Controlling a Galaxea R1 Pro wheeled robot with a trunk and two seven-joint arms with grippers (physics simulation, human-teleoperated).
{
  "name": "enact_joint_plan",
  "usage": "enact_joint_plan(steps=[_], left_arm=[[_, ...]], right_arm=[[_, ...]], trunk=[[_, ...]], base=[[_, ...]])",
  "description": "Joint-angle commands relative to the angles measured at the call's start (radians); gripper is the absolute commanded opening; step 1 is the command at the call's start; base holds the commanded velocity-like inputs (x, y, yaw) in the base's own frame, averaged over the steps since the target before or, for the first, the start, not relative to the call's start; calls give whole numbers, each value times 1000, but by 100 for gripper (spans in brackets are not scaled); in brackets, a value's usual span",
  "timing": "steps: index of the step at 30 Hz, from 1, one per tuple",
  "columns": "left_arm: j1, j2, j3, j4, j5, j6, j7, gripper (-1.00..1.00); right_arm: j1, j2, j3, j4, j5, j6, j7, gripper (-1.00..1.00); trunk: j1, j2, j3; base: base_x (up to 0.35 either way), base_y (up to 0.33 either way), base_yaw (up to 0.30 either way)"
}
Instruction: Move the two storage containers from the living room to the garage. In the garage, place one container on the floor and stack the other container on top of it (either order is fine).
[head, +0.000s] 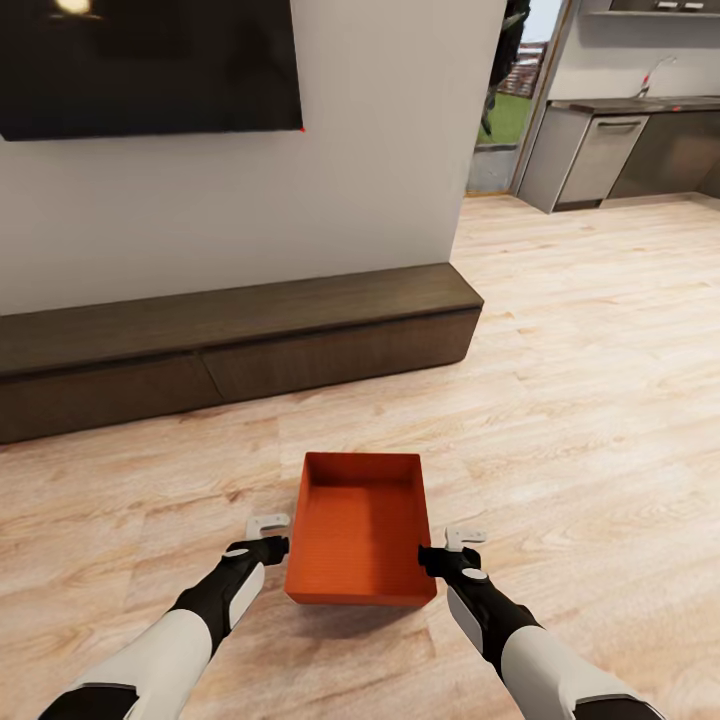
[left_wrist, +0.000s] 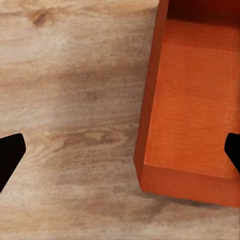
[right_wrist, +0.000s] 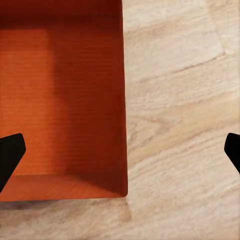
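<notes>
One orange-red storage container (head: 360, 535) rests open-topped and empty on the light wood living room floor, just ahead of me. My left gripper (head: 279, 536) is open at its left wall. In the left wrist view that wall (left_wrist: 150, 100) runs between the left gripper's (left_wrist: 120, 155) black fingertips (left_wrist: 10, 152). My right gripper (head: 446, 545) is open at the right wall, and in the right wrist view that wall (right_wrist: 123, 100) lies between the right gripper's (right_wrist: 120, 155) spread fingertips (right_wrist: 10, 152). The other container and the garage are out of view.
A long dark low bench (head: 230, 340) runs along the white wall (head: 380, 150) under a black TV (head: 150, 65). To the right, plank floor (head: 600, 380) stretches toward grey kitchen cabinets (head: 620, 150) and a doorway (head: 505, 110).
</notes>
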Motion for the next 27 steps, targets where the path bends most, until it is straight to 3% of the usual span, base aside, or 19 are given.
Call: enact_joint_plan(steps=[1, 9, 11, 12, 14, 27], left_arm=[[0, -1, -2, -3, 10, 5, 5, 100], [0, -18, -5, -44, -24, 48, 4, 100], [0, -34, -4, -53, -55, 74, 4, 100], [0, -48, -4, -57, -103, 86, 4, 100], [0, -49, -4, -57, -125, 89, 4, 100], [0, -46, -1, -59, -149, 91, 3, 100]], right_arm=[[0, 0, 5, 0, -5, 1, -3, 100], [0, -4, 6, -3, -3, 10, 29, 100], [0, -4, 6, -8, -3, 10, 31, 100], [0, -2, 7, -10, -3, 8, 33, 100], [0, -2, 7, -8, -3, 5, 33, 100], [0, 0, 6, -3, -3, 2, 33, 100]], trunk=[[4, -8, -4], [34, -64, -29], [42, -78, -35], [46, -85, -38], [54, -99, -45], [103, -190, -85]], base=[[0, 0, 0], [0, 0, 0], [0, 0, 0], [0, 0, 0], [0, 0, 0], [0, 0, 0]])
